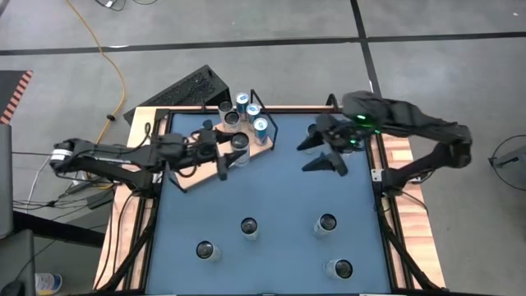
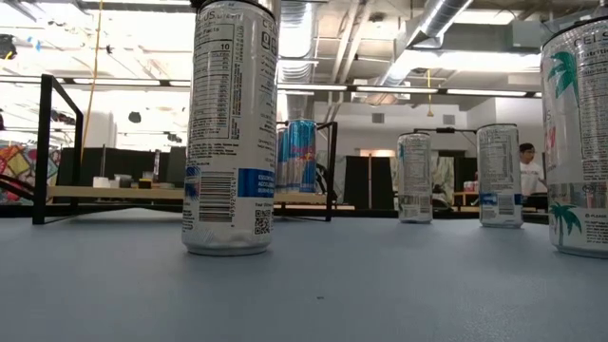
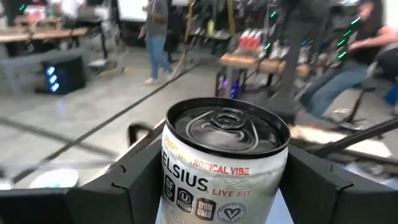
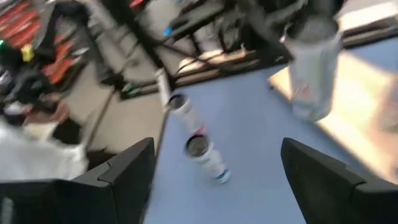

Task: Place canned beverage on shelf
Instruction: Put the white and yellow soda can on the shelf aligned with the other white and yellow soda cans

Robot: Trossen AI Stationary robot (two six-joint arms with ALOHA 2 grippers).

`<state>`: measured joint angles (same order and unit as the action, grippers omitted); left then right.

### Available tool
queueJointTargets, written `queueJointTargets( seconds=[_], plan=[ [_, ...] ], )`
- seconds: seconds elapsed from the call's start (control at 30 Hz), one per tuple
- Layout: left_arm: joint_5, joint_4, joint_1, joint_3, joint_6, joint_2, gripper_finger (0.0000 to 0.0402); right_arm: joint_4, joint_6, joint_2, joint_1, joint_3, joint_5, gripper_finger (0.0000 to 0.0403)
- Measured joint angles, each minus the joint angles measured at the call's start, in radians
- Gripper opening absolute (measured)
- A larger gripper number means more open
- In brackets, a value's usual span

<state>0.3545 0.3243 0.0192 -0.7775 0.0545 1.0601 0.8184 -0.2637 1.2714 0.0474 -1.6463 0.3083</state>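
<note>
A yellow cable (image 1: 105,62) crosses the floor (beside a bulky black box).

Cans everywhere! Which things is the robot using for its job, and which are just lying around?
For the job:
- can gripped by the left gripper
- shelf, with cans on it
- six cans waiting on the blue table

Just lying about:
- yellow cable on the floor
- right gripper, open, holding nothing

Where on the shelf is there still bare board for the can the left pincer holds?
The shelf's near end, beside the left pincer and its can, is bare board. The far end inside the wire frame is crowded with five cans.
</note>
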Motion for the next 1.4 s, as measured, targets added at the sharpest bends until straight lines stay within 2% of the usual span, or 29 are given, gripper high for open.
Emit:
queueJointTargets(
  seconds=[0.23,0.37,0.5,0.7,1.0,1.4],
  plan=[
    [-0.003,0.116,0.057,0.083,-0.007,0.056,0.0247,0.019,-0.020,-0.105,-0.253,0.000,-0.334,0.0334],
    [-0.024,0.218,0.106,0.162,-0.013,0.051,0.0247,0.045,-0.045,-0.125,-0.395,0.000,-0.465,0.0333],
    [-0.090,0.327,0.159,0.233,0.010,0.057,0.0247,0.056,-0.074,-0.122,-0.522,0.000,-0.587,0.0333],
    [-0.077,0.353,0.191,0.262,0.015,0.088,0.0247,0.060,-0.098,-0.094,-0.653,0.000,-0.751,0.0333],
    [-0.081,0.488,0.212,0.261,0.006,0.202,0.0247,0.060,-0.148,-0.046,-0.753,0.000,-0.816,0.0333],
    [-0.116,0.571,0.253,0.261,0.021,0.334,0.0247,0.057,-0.156,-0.007,-0.843,0.000,-0.935,0.0333]
  ],
)
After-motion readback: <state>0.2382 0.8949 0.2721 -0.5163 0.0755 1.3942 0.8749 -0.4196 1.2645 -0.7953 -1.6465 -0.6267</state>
